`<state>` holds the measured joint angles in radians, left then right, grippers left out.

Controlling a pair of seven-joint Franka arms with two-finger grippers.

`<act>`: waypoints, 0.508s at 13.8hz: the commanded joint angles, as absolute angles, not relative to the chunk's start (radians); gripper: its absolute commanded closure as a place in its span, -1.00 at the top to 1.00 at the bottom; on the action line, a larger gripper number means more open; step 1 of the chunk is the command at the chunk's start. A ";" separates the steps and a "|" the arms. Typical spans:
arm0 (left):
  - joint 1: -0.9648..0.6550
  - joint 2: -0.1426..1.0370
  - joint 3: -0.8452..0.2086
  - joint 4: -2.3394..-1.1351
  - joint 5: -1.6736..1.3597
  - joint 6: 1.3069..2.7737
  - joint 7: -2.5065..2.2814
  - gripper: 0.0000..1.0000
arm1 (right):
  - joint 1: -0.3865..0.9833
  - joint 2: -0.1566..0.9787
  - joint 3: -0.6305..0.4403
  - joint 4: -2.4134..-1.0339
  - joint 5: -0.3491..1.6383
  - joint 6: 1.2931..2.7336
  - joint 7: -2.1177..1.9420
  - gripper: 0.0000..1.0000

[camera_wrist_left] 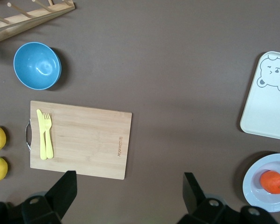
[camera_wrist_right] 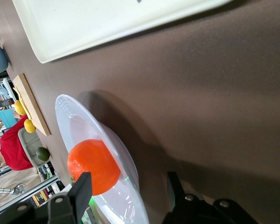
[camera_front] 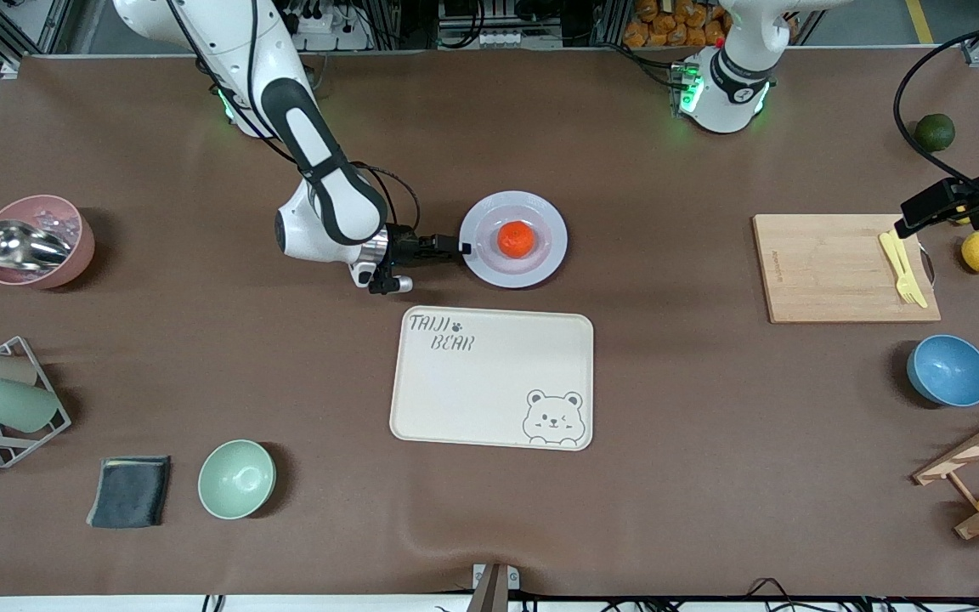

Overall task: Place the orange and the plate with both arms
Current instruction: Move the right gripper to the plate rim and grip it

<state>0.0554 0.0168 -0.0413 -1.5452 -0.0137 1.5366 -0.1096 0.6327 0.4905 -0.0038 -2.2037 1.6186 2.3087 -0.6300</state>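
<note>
Brown table mat, with the cream tray point(camera_front: 491, 377) nearest the front camera. Just farther sits the plate point(camera_front: 540, 263), flat, the orange point(camera_front: 517, 240) in its centre. The right gripper point(camera_front: 462, 247) straddles the plate's rim, fingers spread. The left wrist view shows the left gripper point(camera_wrist_left: 130, 193), fingers apart, over the cutting board point(camera_wrist_left: 84, 140).

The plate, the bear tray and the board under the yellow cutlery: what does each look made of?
The plate under the orange looks like glazed ceramic or glossy melamine: the right wrist view shows sharp highlights on its rim. The tray looks like matte cream plastic with a printed bear, showing no glare. The cutting board is wood or bamboo, judging by its visible grain, with a metal handle.
</note>
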 commanded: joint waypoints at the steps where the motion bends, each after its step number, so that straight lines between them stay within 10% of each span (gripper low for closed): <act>1: 0.052 0.014 -0.041 -1.546 0.008 1.528 -0.091 1.00 | 0.650 0.511 -0.012 -2.187 1.654 2.310 -0.649 0.44; 7: 0.051 0.017 -0.041 -1.546 0.008 1.529 -0.092 1.00 | 0.629 0.535 -0.012 -2.191 1.713 2.191 -0.745 0.31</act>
<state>0.0553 0.0185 -0.0414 -1.5472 -0.0137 1.5366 -0.1096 0.6329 0.5095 -0.0072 -2.2018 1.6486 2.2394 -0.6667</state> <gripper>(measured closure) 0.000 0.339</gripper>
